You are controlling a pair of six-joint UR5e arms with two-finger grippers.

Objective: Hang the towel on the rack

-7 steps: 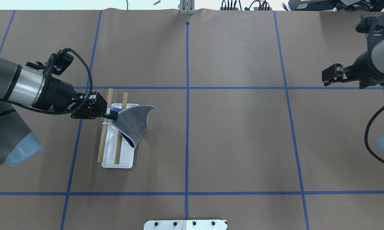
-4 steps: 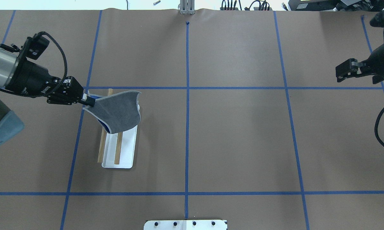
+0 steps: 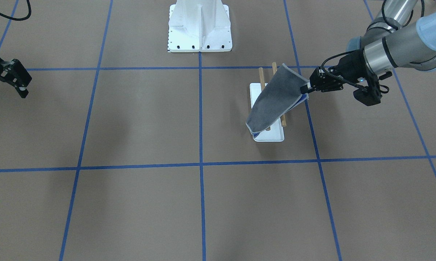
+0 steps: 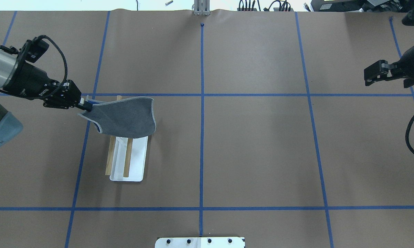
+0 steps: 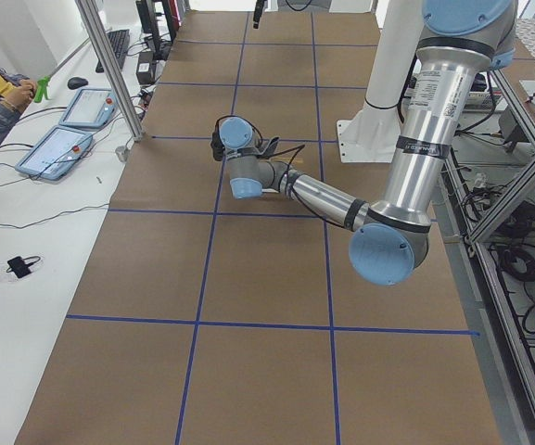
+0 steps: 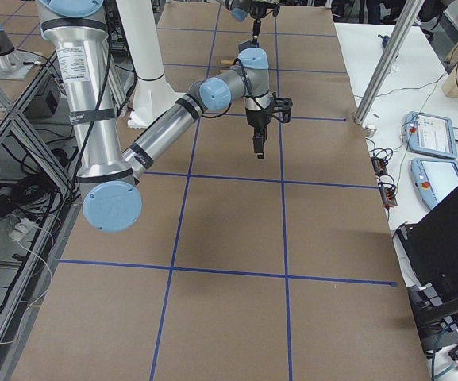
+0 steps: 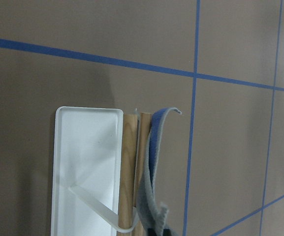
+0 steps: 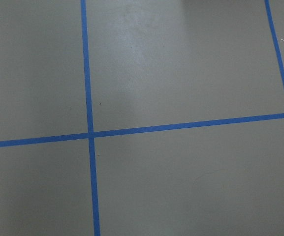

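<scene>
The dark grey towel [image 4: 124, 117] hangs from one corner in my left gripper [image 4: 84, 105], which is shut on it. It slants down across the far half of the rack's two wooden rods [image 4: 127, 156]. The rack's white base [image 4: 138, 165] shows below it. In the front-facing view the towel [image 3: 275, 101] covers the middle of the rods [image 3: 261, 74], and my left gripper [image 3: 304, 90] is held beside the rack. In the left wrist view the towel's edge [image 7: 149, 177] runs along a rod [image 7: 128, 172]. My right gripper [image 4: 367, 77] is empty, far right, and wide open.
The large white robot mount [image 3: 199, 27] stands at the table's robot side, and its bolted plate [image 4: 200, 242] shows at the overhead view's bottom edge. Blue tape lines [image 4: 202, 103] grid the brown table. Operators' tablets [image 5: 63, 139] lie beyond the far edge.
My left gripper has pulled back to the left with the towel, drawing it across the rods so that it spreads wider. My right arm has drawn back to the right.
</scene>
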